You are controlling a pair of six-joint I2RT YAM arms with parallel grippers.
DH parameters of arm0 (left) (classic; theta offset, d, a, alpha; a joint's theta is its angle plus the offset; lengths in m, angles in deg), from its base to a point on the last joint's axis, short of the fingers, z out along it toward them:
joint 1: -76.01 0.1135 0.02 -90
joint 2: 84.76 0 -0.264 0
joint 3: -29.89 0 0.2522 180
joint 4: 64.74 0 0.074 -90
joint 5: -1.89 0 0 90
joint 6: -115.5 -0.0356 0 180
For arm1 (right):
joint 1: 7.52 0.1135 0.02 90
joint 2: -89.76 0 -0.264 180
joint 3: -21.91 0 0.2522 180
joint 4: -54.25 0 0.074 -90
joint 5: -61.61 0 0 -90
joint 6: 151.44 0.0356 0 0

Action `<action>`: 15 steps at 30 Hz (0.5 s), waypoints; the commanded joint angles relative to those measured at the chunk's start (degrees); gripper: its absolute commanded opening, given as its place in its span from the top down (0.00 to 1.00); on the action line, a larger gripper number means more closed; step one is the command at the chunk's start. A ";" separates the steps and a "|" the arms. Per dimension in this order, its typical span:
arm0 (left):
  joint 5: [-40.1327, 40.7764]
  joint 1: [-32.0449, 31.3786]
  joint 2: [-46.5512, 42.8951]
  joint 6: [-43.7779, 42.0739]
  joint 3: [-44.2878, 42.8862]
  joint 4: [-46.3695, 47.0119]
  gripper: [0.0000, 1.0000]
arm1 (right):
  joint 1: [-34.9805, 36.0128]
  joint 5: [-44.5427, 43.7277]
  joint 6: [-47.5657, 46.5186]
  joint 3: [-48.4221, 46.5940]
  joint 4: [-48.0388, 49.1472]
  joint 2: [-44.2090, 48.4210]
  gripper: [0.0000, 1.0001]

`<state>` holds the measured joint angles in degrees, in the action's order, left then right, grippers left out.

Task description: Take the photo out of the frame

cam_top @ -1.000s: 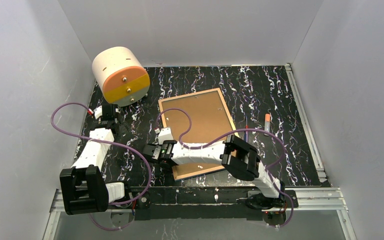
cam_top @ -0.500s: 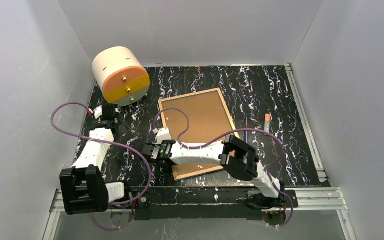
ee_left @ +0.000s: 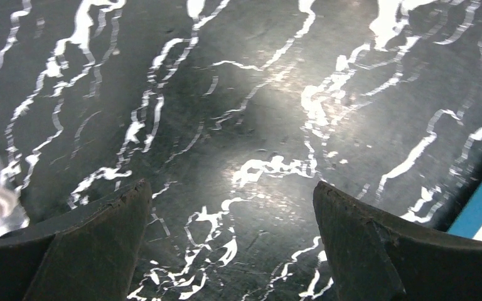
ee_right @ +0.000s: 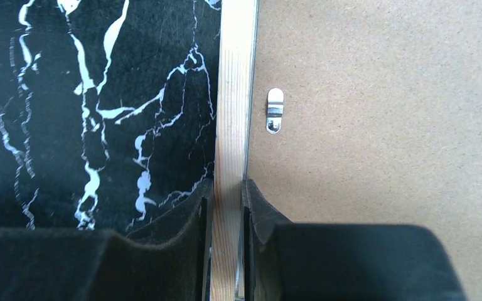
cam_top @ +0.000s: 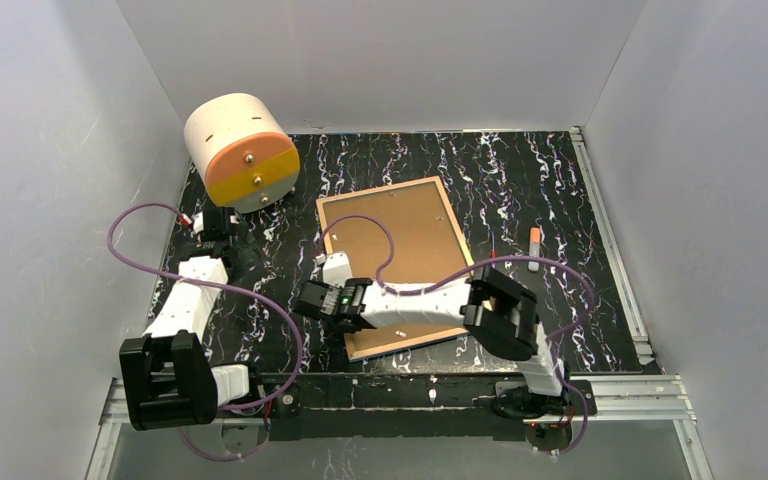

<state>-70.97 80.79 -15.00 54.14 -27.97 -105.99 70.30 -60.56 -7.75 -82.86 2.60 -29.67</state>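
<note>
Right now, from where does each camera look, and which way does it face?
Top camera: high behind the bases, facing down over the table; left arm and right arm show whole.
Left wrist: facing down at the table; the open left gripper fills the bottom corners.
Right wrist: facing down at the wooden edge of the frame and its brown board; the right gripper straddles that edge.
Shared: top and right wrist show frame and board.

Left gripper (ee_left: 229, 187) spread wide, right gripper (ee_right: 226, 186) pinched narrow, right arm (cam_top: 415, 305) stretched leftward.
</note>
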 commanded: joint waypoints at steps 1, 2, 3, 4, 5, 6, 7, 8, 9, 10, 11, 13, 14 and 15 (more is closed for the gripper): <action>-11.53 0.35 -1.64 -4.62 0.13 3.77 0.02 | -1.21 6.40 -1.45 6.89 16.36 11.63 0.99; -17.26 0.33 -1.72 -5.56 0.77 5.34 0.02 | -1.46 7.77 -1.08 9.22 18.76 13.15 0.99; -21.99 0.33 -1.66 -5.63 1.75 7.22 0.02 | -1.70 8.99 -0.84 11.14 21.18 14.70 0.99; -26.42 0.32 -1.31 -5.37 2.71 9.15 0.02 | -1.77 9.68 -0.79 12.88 23.05 15.91 0.99; -31.18 0.32 -0.78 -4.61 3.62 10.44 0.02 | -1.74 9.94 -0.71 13.98 24.10 16.73 0.99; -36.15 0.32 -0.20 -3.03 4.78 11.99 0.02 | -1.78 9.98 -0.61 14.61 24.47 17.32 0.99; -41.18 0.32 0.30 -0.79 6.54 15.03 0.02 | -1.79 9.99 -0.61 15.07 24.72 17.72 0.99; -46.00 0.37 0.82 2.14 8.46 19.01 0.02 | -1.80 9.93 -0.64 15.45 24.92 18.08 0.99; -49.76 0.32 1.30 5.21 11.00 25.51 0.02 | -1.80 9.99 -0.57 16.02 25.42 18.60 0.99; -52.93 0.27 1.56 8.89 13.69 32.52 0.02 | -1.80 10.17 -0.52 16.48 25.94 18.81 0.99; -55.08 0.24 1.85 12.72 16.31 38.68 0.02 | -1.81 10.41 -0.52 16.81 26.52 19.02 0.99; -58.24 0.12 2.95 19.30 20.06 48.99 0.02 | -1.80 10.85 -0.71 17.12 27.52 19.17 0.99; -59.37 -0.13 3.72 21.82 21.39 53.01 0.01 | -1.80 10.85 -0.73 16.90 27.41 19.09 0.99; -60.25 -0.51 4.43 23.55 22.18 55.89 0.02 | -1.80 10.79 -0.85 16.71 27.27 18.99 0.99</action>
<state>-118.29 80.77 -12.33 64.94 -9.52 -71.82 67.98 -51.42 -8.89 -65.41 22.32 -13.87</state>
